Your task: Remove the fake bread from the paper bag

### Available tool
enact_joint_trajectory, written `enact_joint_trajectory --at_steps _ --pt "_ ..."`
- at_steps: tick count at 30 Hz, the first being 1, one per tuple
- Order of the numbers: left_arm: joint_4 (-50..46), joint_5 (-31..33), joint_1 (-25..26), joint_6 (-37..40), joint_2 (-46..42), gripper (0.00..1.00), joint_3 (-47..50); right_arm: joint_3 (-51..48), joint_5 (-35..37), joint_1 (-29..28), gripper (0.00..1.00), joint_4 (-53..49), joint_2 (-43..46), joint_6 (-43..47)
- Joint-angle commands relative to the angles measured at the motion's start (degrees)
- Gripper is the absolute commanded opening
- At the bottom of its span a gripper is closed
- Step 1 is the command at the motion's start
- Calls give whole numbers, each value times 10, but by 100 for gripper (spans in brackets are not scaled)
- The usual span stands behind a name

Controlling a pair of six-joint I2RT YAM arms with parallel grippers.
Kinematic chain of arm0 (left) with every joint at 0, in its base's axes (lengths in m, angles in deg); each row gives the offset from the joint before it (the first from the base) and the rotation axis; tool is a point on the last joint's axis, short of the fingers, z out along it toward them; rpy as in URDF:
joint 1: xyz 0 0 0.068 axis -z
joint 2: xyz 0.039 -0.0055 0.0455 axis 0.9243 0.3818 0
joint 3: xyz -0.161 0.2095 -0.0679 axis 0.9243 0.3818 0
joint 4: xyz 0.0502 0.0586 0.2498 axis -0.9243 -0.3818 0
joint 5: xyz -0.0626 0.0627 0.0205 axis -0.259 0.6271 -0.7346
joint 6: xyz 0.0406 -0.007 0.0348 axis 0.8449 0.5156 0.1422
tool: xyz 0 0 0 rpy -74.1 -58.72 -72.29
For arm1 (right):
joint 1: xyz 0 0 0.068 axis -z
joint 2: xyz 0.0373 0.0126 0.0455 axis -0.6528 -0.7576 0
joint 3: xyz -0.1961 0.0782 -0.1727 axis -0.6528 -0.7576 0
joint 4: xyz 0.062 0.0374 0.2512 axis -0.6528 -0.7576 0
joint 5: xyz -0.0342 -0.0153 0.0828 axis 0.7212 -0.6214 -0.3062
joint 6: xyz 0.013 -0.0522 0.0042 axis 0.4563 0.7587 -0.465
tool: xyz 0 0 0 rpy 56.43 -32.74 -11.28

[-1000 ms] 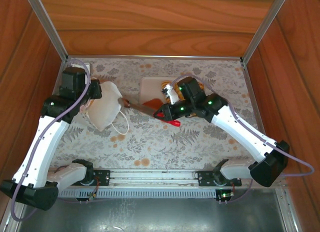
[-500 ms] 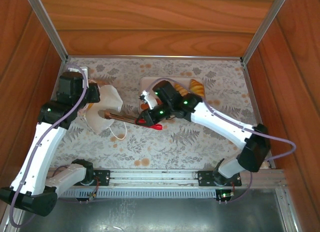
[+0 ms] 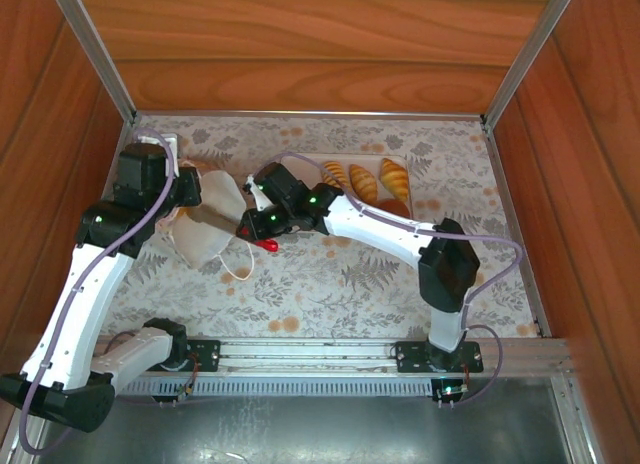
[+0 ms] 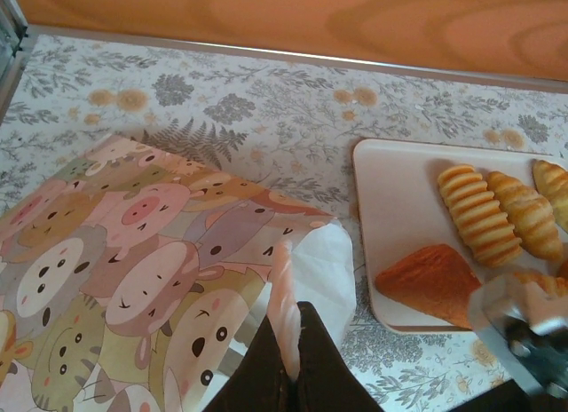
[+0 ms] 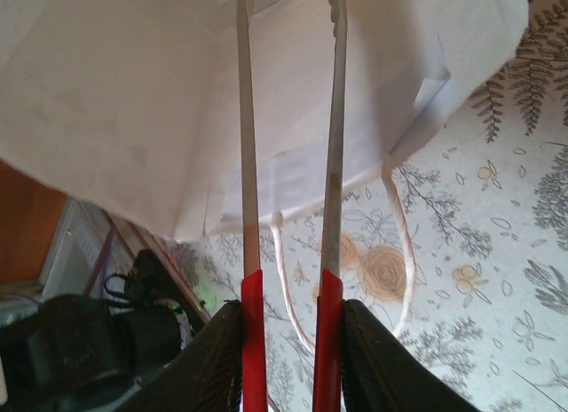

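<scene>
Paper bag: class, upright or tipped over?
Tipped: paper bag lies patterned face up on the table, left gripper pinching its rim.

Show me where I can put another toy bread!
Free: the beige rectangular tray's end nearest the white paper bag, beside the golden striped toy loaves; the flowery tablecloth along the front rail. Crowded: between bag and tray, where red-handled metal tongs reach in.

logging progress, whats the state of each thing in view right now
left fingers: shut on the paper bag rim
paper bag: lying on its side
right fingers: shut on the tongs
tongs: arms apart, reaching to the bag mouth
tray: holds fake bread
</scene>
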Motion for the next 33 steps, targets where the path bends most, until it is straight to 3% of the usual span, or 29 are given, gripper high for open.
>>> enact_joint_trajectory --at_steps 1,10,16,33 --pt "0 -10 -3 7 1 0 -7 35 -11 -10 33 67 -16 -56" --pt "5 -18 -3 4 1 0 1 106 -20 -17 36 97 -88 -114" --pt "9 -22 -3 2 4 0 0 194 9 -20 37 10 -142 -116" --pt "14 -31 -3 -2 9 0 1 232 60 -26 44 -48 -171 -120"
